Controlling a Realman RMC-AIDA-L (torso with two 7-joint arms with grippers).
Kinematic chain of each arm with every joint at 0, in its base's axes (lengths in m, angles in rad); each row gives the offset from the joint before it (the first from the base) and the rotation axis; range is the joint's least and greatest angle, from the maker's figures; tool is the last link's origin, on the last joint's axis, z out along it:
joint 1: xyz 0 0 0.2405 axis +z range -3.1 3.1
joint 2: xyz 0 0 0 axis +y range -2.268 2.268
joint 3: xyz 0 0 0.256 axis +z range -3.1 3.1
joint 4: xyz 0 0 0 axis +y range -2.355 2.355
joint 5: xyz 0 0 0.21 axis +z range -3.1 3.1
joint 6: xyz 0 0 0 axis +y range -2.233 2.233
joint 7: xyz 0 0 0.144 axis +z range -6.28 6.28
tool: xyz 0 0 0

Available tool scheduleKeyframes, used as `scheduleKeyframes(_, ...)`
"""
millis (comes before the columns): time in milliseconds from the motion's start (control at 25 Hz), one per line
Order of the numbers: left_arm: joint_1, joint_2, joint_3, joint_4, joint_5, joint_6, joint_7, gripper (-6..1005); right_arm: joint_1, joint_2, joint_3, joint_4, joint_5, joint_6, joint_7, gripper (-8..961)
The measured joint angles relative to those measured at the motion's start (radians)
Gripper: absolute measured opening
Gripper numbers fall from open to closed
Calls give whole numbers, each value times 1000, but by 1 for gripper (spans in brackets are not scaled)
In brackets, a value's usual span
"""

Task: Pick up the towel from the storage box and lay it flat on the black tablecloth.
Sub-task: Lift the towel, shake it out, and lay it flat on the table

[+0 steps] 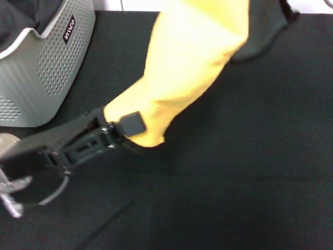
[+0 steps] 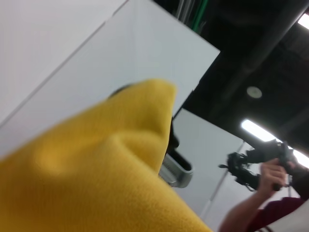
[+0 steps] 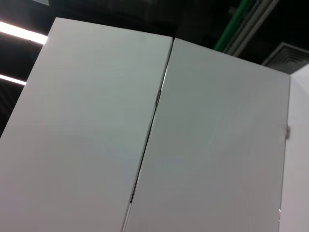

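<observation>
Holding the towel [image 1: 182, 62] aloft, yellow side showing, the left gripper [image 1: 125, 127] pinches its near corner, over the black tablecloth [image 1: 244, 172] right of the storage box [image 1: 47, 67]. Best lower slow, drag toward near-left w/ far edge landing first so it spreads w/o folds.

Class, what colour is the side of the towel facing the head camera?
Bright yellow on the towel, gripped by the left gripper; clearest in the head view.

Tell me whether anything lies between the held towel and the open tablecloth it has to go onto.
Nothing visible does. The left tool holds the towel up over the tablecloth, and the cloth beneath and beside it is bare. The box sits off to the left, out of the path.
</observation>
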Motion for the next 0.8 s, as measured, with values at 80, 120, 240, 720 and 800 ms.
scheduleKeyframes(80,-4,-30,-1,-34,1,-3,80,83,30,11,4,0,0,17,-7,91)
scheduleKeyframes(120,-5,-43,-2,-48,0,-5,110,83,40,17,4,0,0,23,-12,92)
scheduleKeyframes(240,-15,-89,-2,-93,1,-22,224,83,68,34,2,0,0,46,-39,92)
scheduleKeyframes(720,-28,-131,5,-183,-123,-94,414,113,147,47,-43,-6,29,82,-73,95)
scheduleKeyframes(800,-25,-132,5,-195,-145,-95,437,158,149,47,-47,-6,40,84,-75,96)
